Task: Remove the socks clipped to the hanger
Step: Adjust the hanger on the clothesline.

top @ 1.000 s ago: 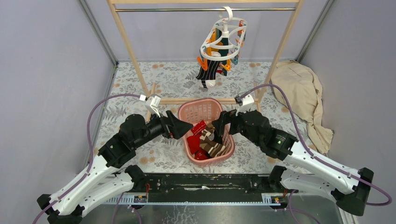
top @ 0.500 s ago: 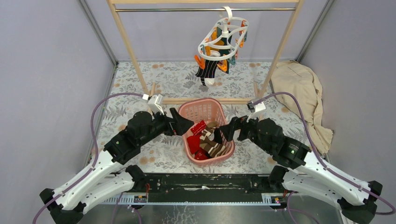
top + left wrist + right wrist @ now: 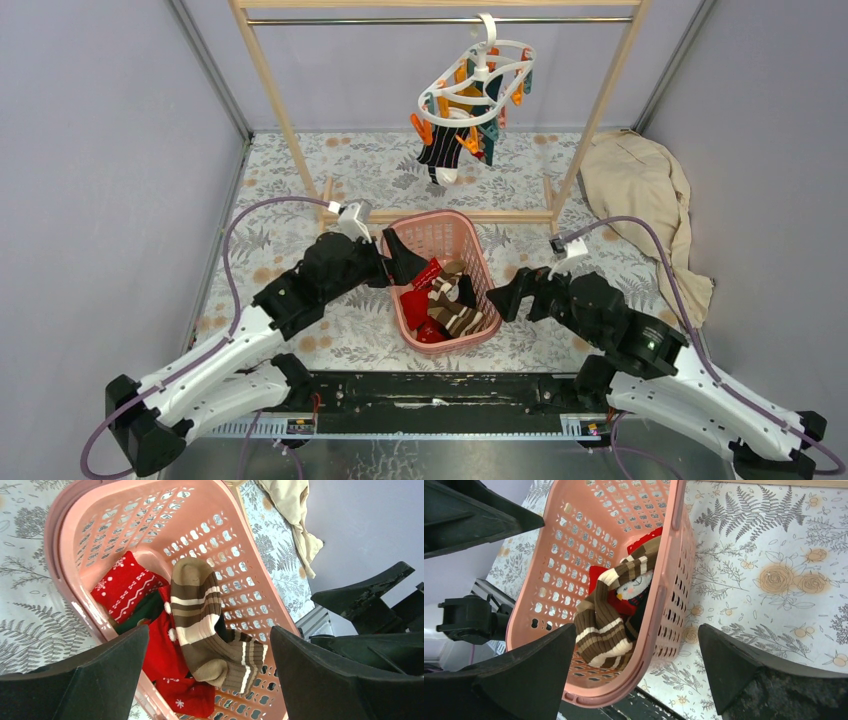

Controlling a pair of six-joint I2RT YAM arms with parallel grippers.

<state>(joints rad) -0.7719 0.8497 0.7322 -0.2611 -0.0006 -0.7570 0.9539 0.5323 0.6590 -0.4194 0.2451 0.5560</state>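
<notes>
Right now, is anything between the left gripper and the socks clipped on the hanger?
Nothing visible blocks it. The left gripper is open over the pink basket; the socks hang from the hanger beyond. Only the basket's rim and the rack's low crossbar lie under that line.

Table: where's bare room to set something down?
Bare mat: the far-left corner between the left wall and rack leg, and the far strip behind the rack's foot bar, left of the hanging sock. Crowded: basket at centre, left arm and right arm flanking it, cloth at right.
</notes>
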